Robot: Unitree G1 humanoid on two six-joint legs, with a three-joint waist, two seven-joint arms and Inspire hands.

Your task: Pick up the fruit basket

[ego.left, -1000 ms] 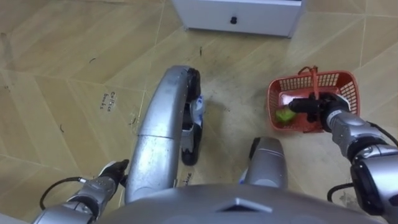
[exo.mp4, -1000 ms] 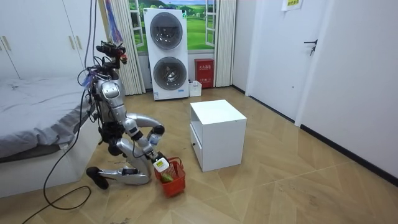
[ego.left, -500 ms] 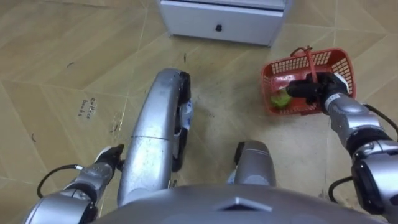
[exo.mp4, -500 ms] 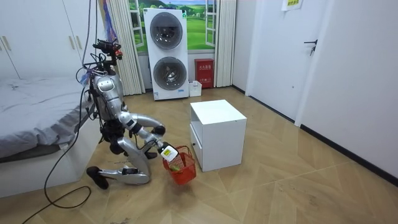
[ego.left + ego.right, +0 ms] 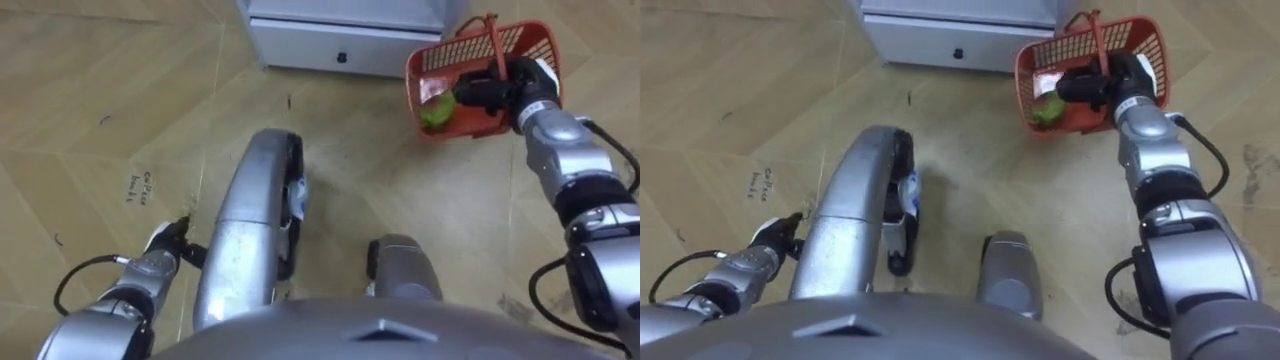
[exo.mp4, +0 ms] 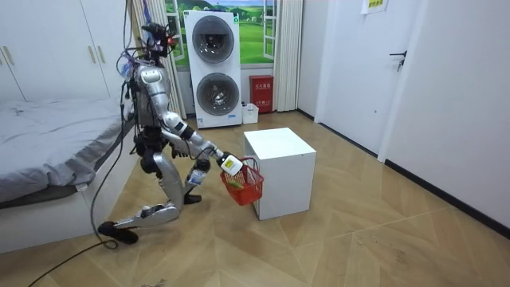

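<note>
Fruit basket (image 5: 440, 58), red mesh, hangs clear of the floor just in front of the white cabinet (image 5: 340, 40). In the room view we see it (image 6: 243, 190) against the cabinet's lower near corner (image 6: 279, 171). A green fruit (image 5: 436, 108) lies inside. The right hand (image 5: 505, 90) has its fingers curled round the basket's thin red handle (image 5: 492, 45) and carries it. The cabinet's drawer knob (image 5: 342, 58) faces us, beside the basket. The left hand (image 5: 163, 252) hangs low, well away from the cabinet; it is open and empty. The robot half-kneels on the cabinet's room-view left, one leg trailing back.
</note>
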